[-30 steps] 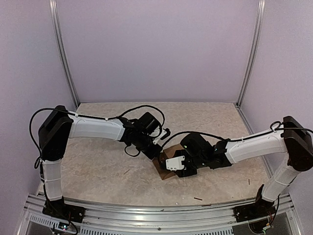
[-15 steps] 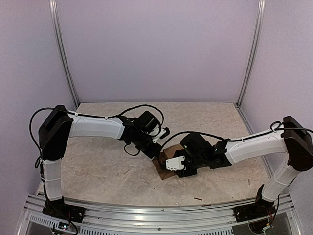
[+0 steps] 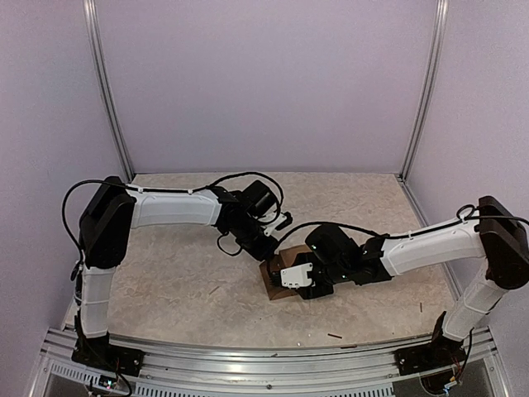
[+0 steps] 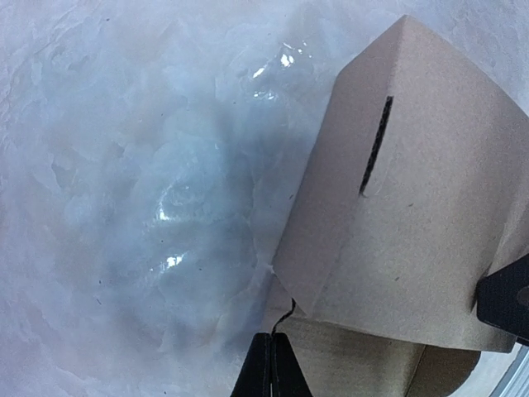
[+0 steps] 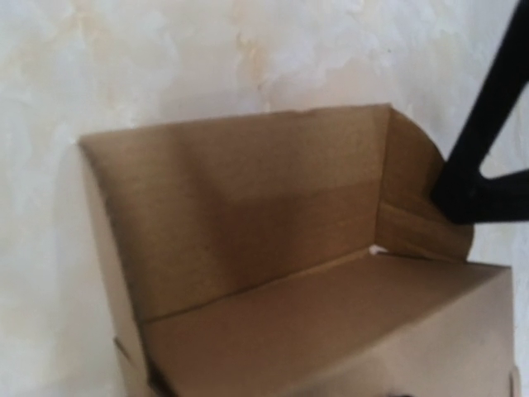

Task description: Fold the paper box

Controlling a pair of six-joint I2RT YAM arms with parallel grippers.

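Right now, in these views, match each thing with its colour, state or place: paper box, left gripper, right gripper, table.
Things:
1. paper box
2. left gripper
3. right gripper
4. table

Descriptions:
a. pale, marbled
b. brown
c. part open
d. shut

Pairs: 1-b, 2-d, 3-c, 4-a.

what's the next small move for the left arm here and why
Probably ease the shut left gripper into the paper box to press its rounded side flap inward: the box is open, that flap stands unfolded, and the right gripper is at the box.
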